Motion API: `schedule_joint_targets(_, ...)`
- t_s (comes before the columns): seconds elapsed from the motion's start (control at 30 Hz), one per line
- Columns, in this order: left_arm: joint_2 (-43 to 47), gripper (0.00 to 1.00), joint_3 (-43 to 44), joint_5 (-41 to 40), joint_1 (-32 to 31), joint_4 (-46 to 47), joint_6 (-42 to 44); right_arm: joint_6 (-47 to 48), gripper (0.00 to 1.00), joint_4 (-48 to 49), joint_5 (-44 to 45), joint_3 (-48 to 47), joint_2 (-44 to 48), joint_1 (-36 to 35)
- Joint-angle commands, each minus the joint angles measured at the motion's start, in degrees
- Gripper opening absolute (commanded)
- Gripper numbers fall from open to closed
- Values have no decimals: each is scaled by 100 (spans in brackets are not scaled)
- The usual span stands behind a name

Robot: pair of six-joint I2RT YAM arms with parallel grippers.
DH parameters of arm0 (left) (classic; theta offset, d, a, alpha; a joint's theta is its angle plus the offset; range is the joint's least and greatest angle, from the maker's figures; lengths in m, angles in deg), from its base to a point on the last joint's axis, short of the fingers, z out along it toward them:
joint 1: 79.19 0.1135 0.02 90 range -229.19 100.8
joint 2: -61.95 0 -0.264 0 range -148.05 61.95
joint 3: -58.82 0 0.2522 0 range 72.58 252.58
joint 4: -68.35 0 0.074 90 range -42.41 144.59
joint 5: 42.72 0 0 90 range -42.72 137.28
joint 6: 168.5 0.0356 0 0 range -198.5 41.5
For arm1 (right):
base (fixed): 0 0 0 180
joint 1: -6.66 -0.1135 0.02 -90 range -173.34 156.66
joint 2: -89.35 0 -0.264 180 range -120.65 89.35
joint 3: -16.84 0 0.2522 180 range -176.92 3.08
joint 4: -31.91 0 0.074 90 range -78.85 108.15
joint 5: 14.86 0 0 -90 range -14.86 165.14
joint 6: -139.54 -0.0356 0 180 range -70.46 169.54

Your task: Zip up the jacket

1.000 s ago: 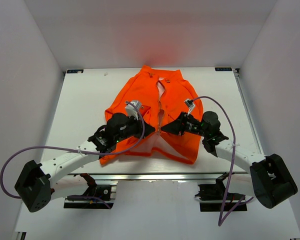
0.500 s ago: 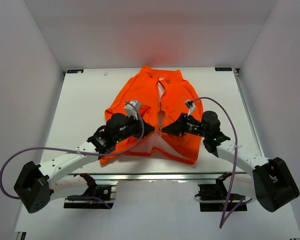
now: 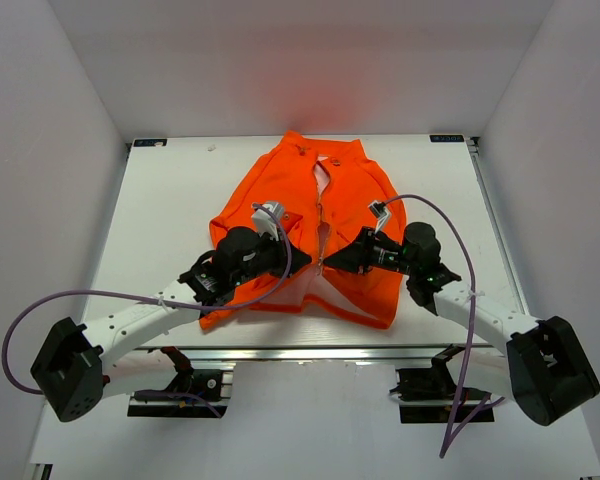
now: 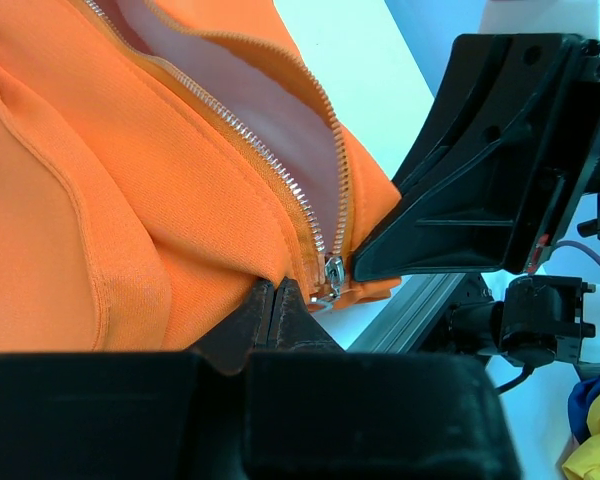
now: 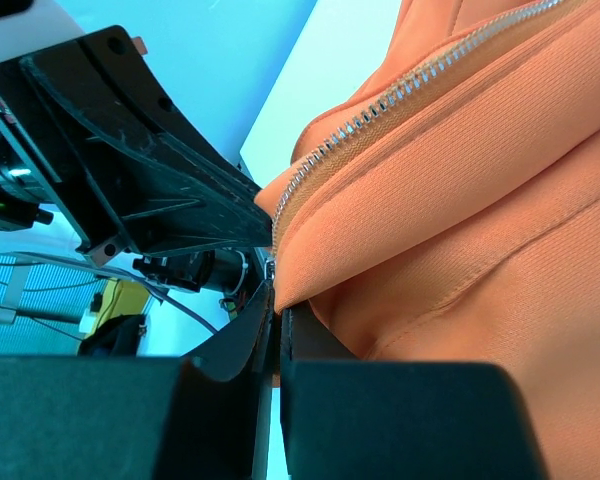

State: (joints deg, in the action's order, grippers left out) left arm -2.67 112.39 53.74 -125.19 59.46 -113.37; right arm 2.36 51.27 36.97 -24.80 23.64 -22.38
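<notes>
The orange jacket [image 3: 360,195] lies flat in the middle of the white table, collar at the far end. Its centre zipper [image 3: 322,205] gapes open along most of its length. In the left wrist view, the silver slider [image 4: 332,272] sits at the bottom of the zipper teeth [image 4: 230,130]. My left gripper [image 3: 303,258] is shut on the jacket's left front edge [image 4: 180,220] just beside the slider. My right gripper [image 3: 330,260] is shut on the right front edge [image 5: 400,190], its tips facing the left gripper's. The two grippers almost touch at the hem.
The table's near edge has an aluminium rail [image 3: 310,352] with the arm bases behind it. Purple cables [image 3: 450,225] loop off both arms. A yellow and blue object [image 4: 595,430] lies off the table's near edge. White walls enclose the table on three sides.
Both grippers keep their hold at the bottom of the zipper. The arms have shifted only slightly and the jacket lies much as before.
</notes>
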Motion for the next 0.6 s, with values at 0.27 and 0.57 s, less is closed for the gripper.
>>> schedule_joint_targets(0.27,37,0,211,-39,-85,191,-37,59,0,247,-208,-95,85,-76)
schedule_joint_targets(0.57,-7,0,299,-66,-76,129,-2,200,0,19,-103,-112,226,-111)
